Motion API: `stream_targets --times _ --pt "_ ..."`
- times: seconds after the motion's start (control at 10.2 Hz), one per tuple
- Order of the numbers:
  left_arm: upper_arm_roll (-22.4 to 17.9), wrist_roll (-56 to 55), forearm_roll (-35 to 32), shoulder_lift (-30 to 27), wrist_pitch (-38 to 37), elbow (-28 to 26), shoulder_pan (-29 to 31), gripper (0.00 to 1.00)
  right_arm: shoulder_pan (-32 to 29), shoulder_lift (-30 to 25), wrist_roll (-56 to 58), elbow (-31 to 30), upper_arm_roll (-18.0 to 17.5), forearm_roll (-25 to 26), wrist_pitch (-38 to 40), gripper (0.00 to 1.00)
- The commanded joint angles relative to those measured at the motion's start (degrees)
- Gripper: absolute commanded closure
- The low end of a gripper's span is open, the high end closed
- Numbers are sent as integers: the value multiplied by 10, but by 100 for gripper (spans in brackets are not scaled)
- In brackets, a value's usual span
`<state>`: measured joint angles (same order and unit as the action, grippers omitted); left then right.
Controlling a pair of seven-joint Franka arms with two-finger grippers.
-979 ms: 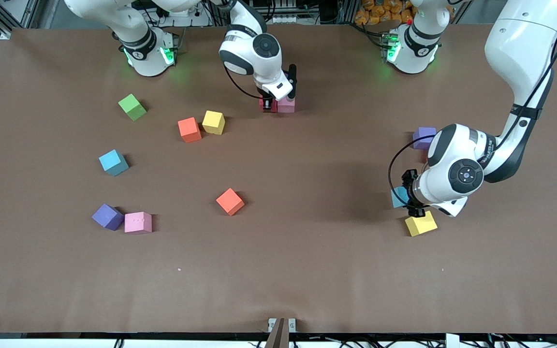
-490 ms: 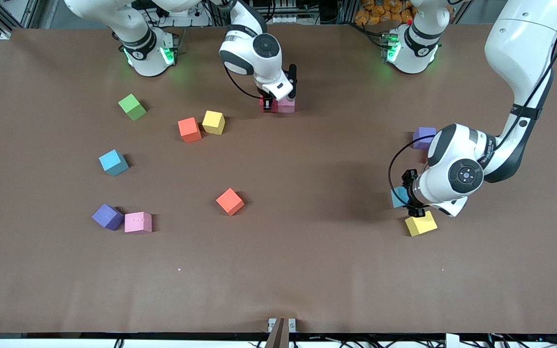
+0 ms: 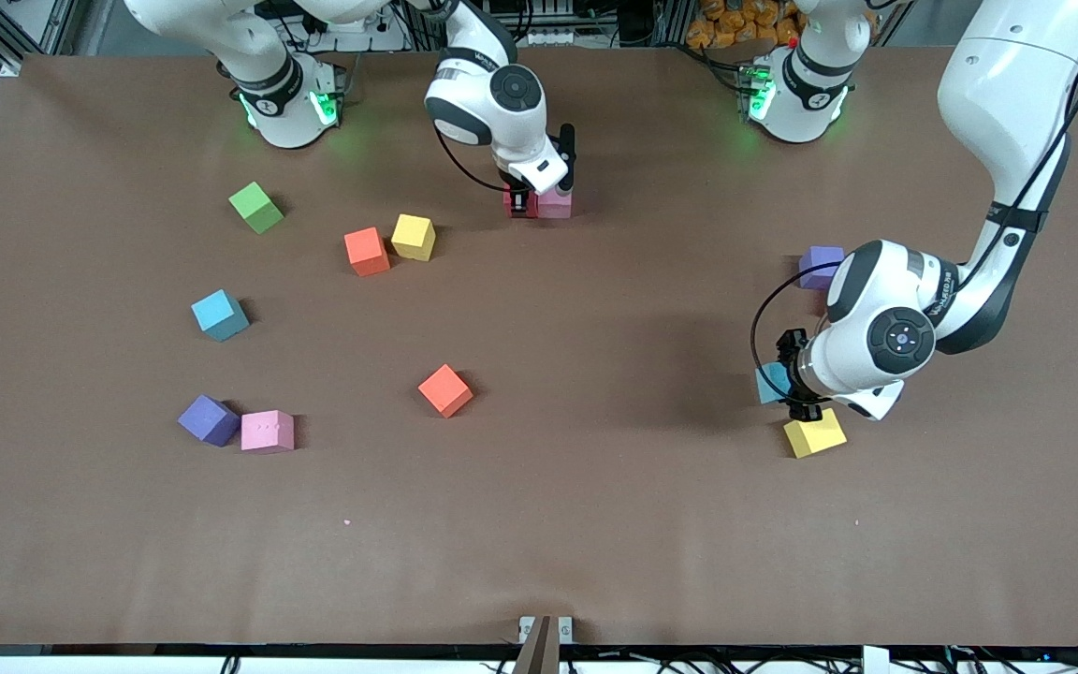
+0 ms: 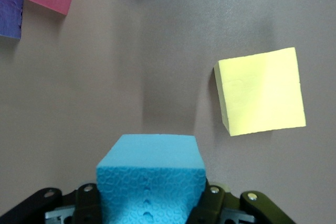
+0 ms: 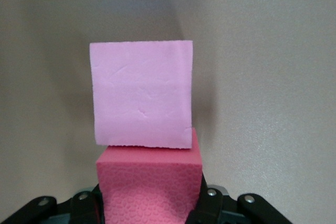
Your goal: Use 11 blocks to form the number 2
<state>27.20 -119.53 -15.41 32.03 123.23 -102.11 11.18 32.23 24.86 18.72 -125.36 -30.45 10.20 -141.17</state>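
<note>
On the brown counter [image 3: 595, 524] the blocks lie scattered, and no number 2 stands there yet. We take the orange cube [image 3: 445, 390] near the middle as our mark.

Farther from the front camera than that mark, close to the arms' bases, the right tool [image 3: 520, 199] is down at the counter with its fingers pressed to the two sides of a red cube [image 3: 510, 200]. In the right wrist view the red cube [image 5: 149, 187] sits gripped in the right tool [image 5: 149, 205] and touches a light pink cube [image 5: 140, 95] face to face; the pair stands side by side as the only start of the digit.

Toward the left arm's end from the mark, the left tool [image 3: 785, 382] is clamped on a blue cube [image 3: 769, 384]. The left wrist view shows that blue cube [image 4: 150, 177] held between the fingers of the left tool [image 4: 149, 205], with a yellow cube [image 4: 261, 92] near it but apart. The blue cube hangs above the counter. A purple cube [image 3: 818, 266] lies farther from the camera there, partly hidden by the arm.

Toward the right arm's end from the mark lie a second orange cube [image 3: 366, 251] just beside a second yellow cube [image 3: 413, 237], a green cube [image 3: 255, 207], a second blue cube [image 3: 219, 315], and a second purple cube [image 3: 208, 418] touching a pink cube [image 3: 267, 432].
</note>
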Motion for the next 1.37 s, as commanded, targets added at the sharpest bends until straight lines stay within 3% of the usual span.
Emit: stream_targets --times 0.0,0.1,0.2,0.29,0.98,1.27 --pt "1 -18 -13 0 8 -4 0 100 -5 10 10 9 -8 -4 0 33" --pt "2 -18 -13 1 8 -4 0 100 -6 10 10 9 -8 -4 0 32" --pt "1 -18 -13 1 8 -4 0 100 -6 9 10 9 -8 -4 0 5" --pt "1 -18 -13 1 8 -4 0 100 -7 8 10 8 -8 -4 1 0" --pt "3 -36 -14 -13 8 -30 -10 100 -18 -29 4 2 -14 -8 34 0" --pt "15 -41 -14 -62 47 -106 -8 100 -46 -59 6 2 -33 -8 68 0"
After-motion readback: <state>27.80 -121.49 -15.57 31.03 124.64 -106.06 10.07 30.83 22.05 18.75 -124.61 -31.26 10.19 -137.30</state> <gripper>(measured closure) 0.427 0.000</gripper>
